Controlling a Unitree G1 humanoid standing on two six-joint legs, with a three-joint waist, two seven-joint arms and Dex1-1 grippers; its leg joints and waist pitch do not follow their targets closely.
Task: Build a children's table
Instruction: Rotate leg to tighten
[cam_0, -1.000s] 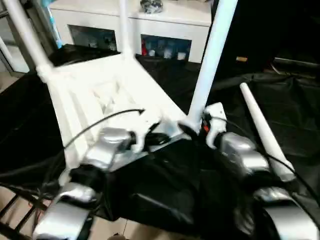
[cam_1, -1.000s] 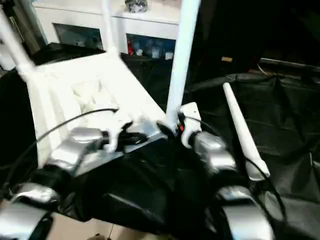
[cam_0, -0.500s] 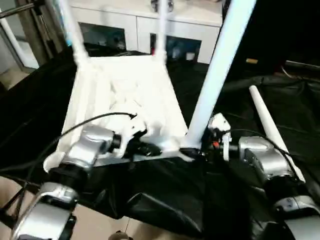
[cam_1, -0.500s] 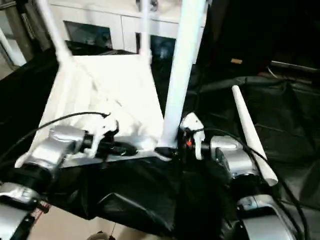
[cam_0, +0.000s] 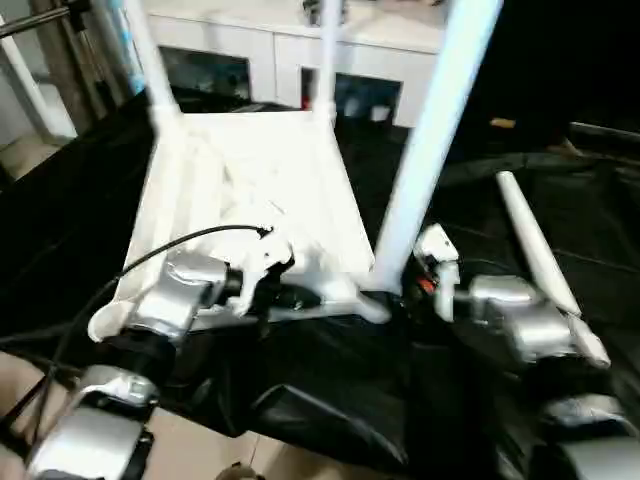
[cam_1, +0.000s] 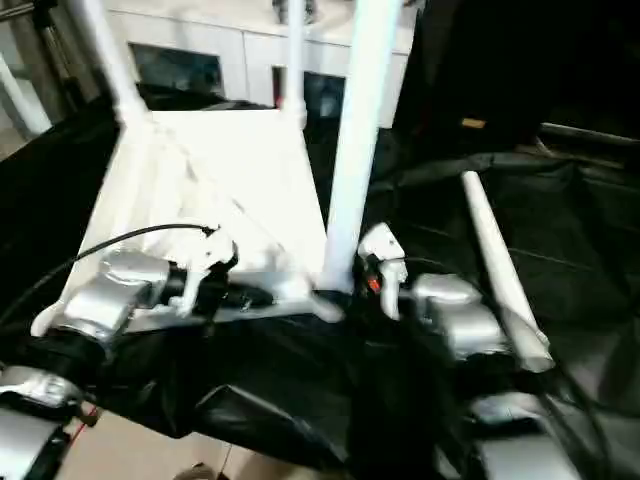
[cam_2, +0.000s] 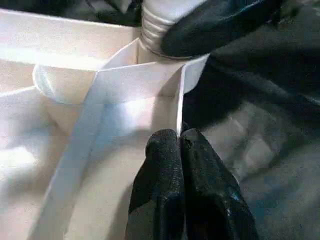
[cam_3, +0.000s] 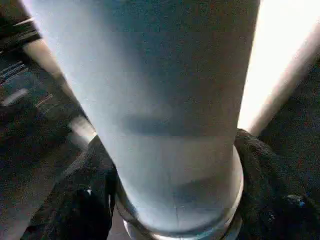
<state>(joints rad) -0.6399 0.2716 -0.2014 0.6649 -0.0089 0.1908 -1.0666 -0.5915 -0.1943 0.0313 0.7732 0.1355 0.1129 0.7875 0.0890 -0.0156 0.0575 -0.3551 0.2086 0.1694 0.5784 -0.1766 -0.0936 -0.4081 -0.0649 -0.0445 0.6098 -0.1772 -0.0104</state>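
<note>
The white plastic table top (cam_0: 250, 190) lies upside down on the black cloth (cam_0: 330, 400), ribbed underside up. At its nearest edge the left gripper (cam_2: 179, 137) pinches the thin raised rim, fingers pressed together. At the near corner socket beside it, the right gripper (cam_3: 175, 200) straddles the ridged foot of an upright white tube leg (cam_0: 425, 150); whether it clamps cannot be told. Two more legs stand in the far corners. The fourth leg (cam_0: 535, 250) lies loose beside the top, so one socket probably remains.
</note>
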